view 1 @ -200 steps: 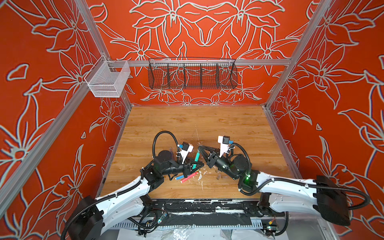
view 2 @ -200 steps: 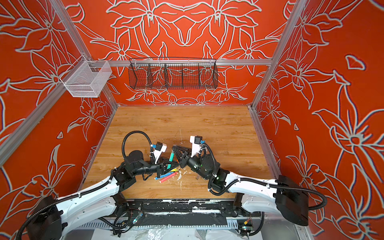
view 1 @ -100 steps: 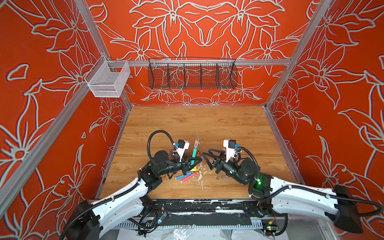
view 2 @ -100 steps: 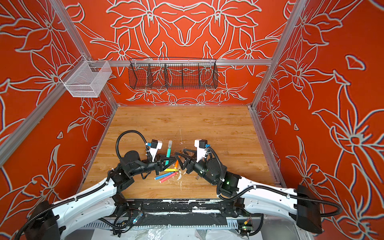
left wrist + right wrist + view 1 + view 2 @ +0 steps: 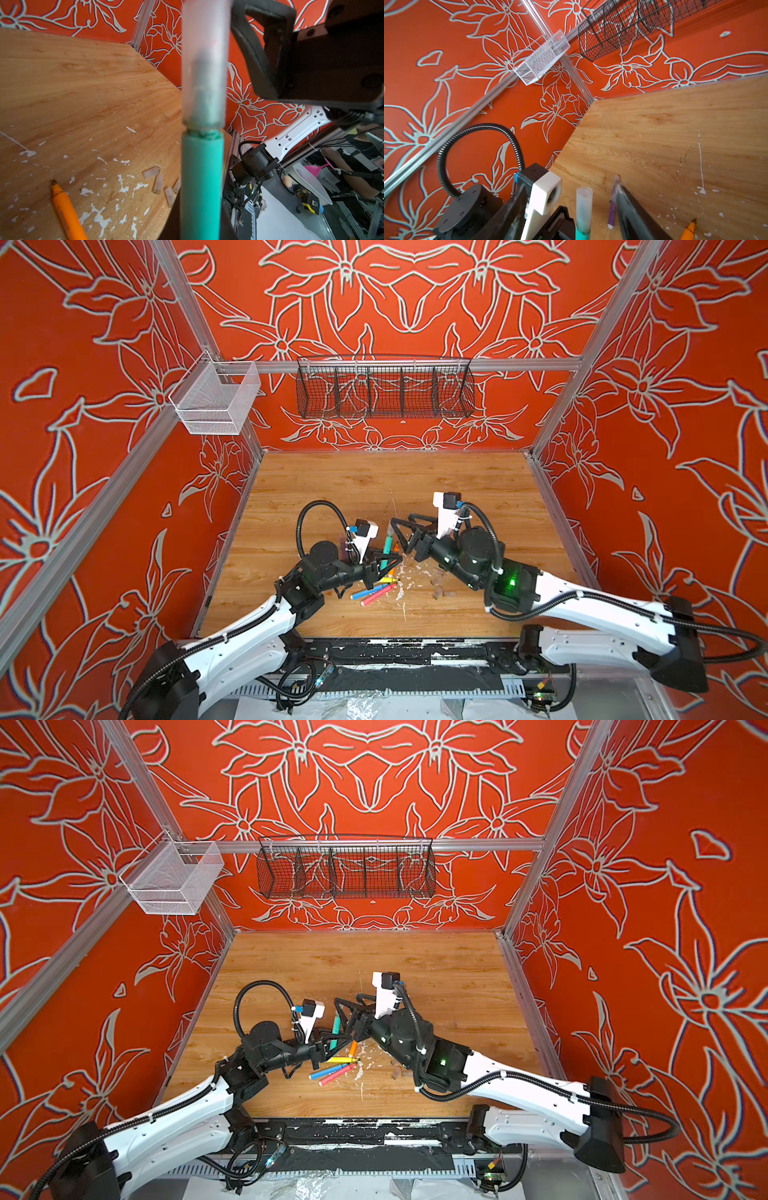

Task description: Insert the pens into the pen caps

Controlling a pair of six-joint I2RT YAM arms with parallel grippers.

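Green pen (image 5: pixel 387 542), both top views: raised off the surface (image 5: pixel 415 485), near upright, lower barrel clamped in the left tool (image 5: pixel 387 562).
Right tool (image 5: pixel 401 522), both top views: jaws spread, beside the pen's upper end.
Loose pens (image 5: pixel 371 590), both top views: yellow, blue and pink lying together on the surface beside the left tool.
Loose caps (image 5: pixel 437 594), a top view: by the right arm, among white flecks (image 5: pixel 401 593).
Cap (image 5: pixel 204 62), left wrist: clear, seated over the green pen's tip.
Orange pen (image 5: pixel 66 212), left wrist: flat on the surface, uncapped.
Fingers (image 5: pixel 633 216), right wrist: parted, capped green pen standing between them; purple pen (image 5: pixel 612 207) lying beyond.
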